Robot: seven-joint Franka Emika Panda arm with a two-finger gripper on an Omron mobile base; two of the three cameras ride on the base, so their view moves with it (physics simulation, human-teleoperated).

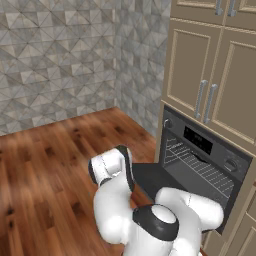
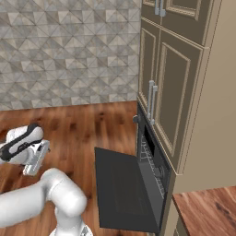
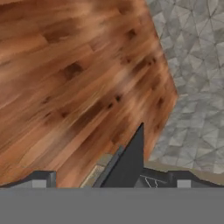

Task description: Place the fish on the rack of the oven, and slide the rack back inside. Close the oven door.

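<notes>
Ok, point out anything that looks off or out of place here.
Nothing is spilled or damaged. The oven door hangs fully open over the wood floor, and the rack sits bare inside the oven. The open gripper holds nothing.

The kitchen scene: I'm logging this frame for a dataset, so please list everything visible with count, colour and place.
oven: one, dark grey-black, built into the beige cabinet column on the right.
oven door: one, dark grey-black, dropped open, jutting out over the floor.
rack: one, silver wire, inside the oven cavity.
knobs: two, dark, at either end of the control strip.
cabinet doors: beige, with metal bar handles, above the oven.
floor: brown wood planks.
walls: grey patterned tile, behind and beside.
counter: brown wood corner, lower right of the right base view.
gripper: one, open, empty, left of the door.
</notes>
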